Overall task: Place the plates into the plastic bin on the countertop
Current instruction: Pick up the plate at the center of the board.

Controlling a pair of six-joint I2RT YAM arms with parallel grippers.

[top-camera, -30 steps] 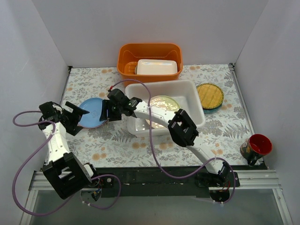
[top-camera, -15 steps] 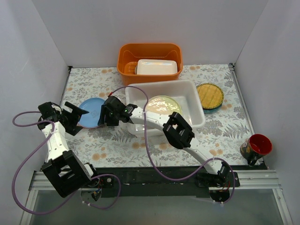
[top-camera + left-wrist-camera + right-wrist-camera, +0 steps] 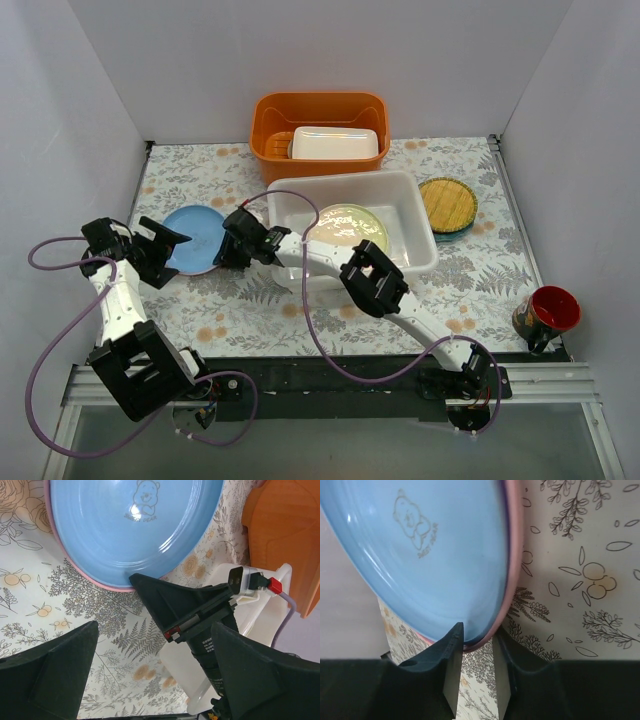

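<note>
A light blue plate lies on a pink plate on the countertop, left of the plastic bin. My right gripper reaches across from the right. In the right wrist view its jaws pinch the near rim of the blue plate and the pink plate together. My left gripper is open and empty at the stack's left edge. Its view shows the blue plate, the pink rim and the right gripper's finger. A cream plate lies in the bin.
A yellow woven plate sits on a teal plate right of the bin. An orange tub holding a small white box stands behind the bin. A red mug is at the front right corner.
My right gripper has moved down to the blue plate's rim and now grips it. The left arm has stayed in place.
</note>
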